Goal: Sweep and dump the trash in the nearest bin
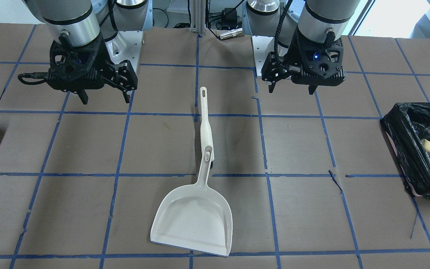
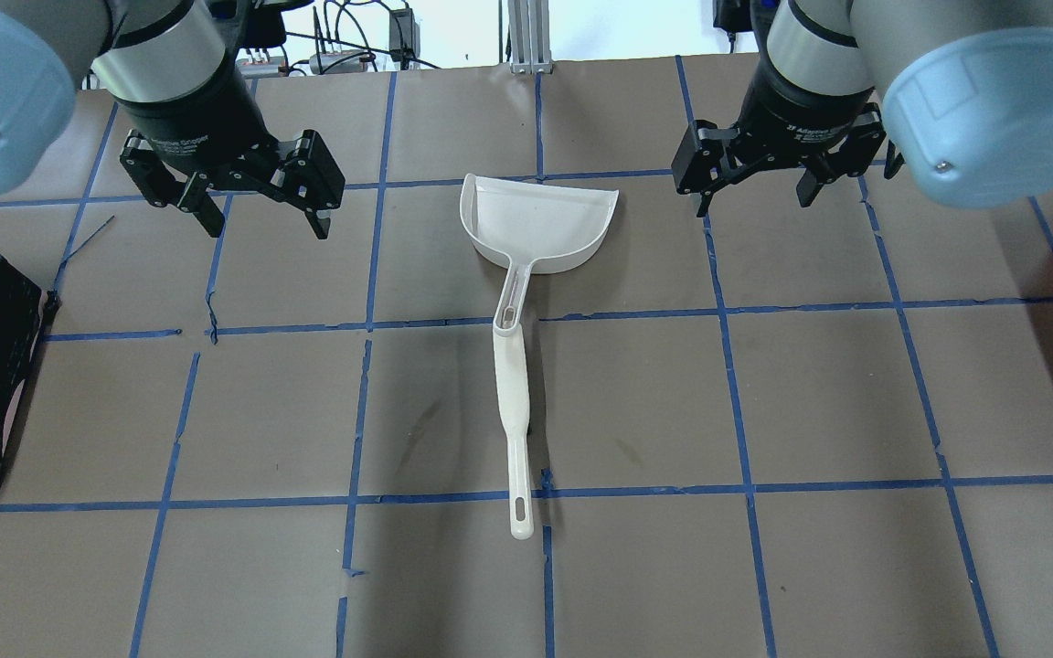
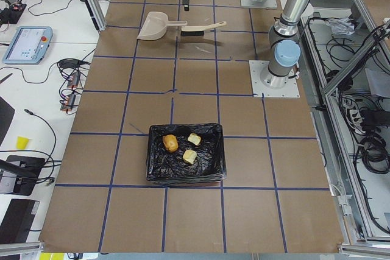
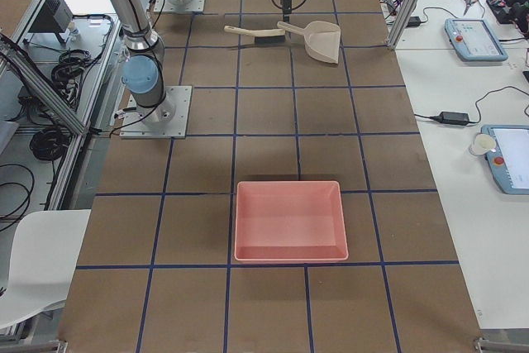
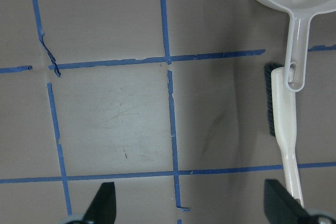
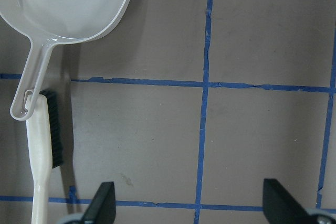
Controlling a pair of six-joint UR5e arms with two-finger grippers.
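My left claw (image 2: 266,219) and right claw (image 2: 753,199) both hang spread apart; three small tan and yellow food lumps (image 3: 170,143) lie inside the black-bag-lined box bin (image 3: 155,158) at my left.

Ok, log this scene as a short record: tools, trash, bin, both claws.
dustpan: lying flat mid-table
brush: on the table in line with the dustpan, its bristle end at the dustpan's handle tip
trash: three lumps, all inside the bin
bin: black-lined, at the table's end on the robot's left
left claw: open, above the table, holding nothing
right claw: open, above the table, holding nothing
pink tray: at the table's end on the robot's right
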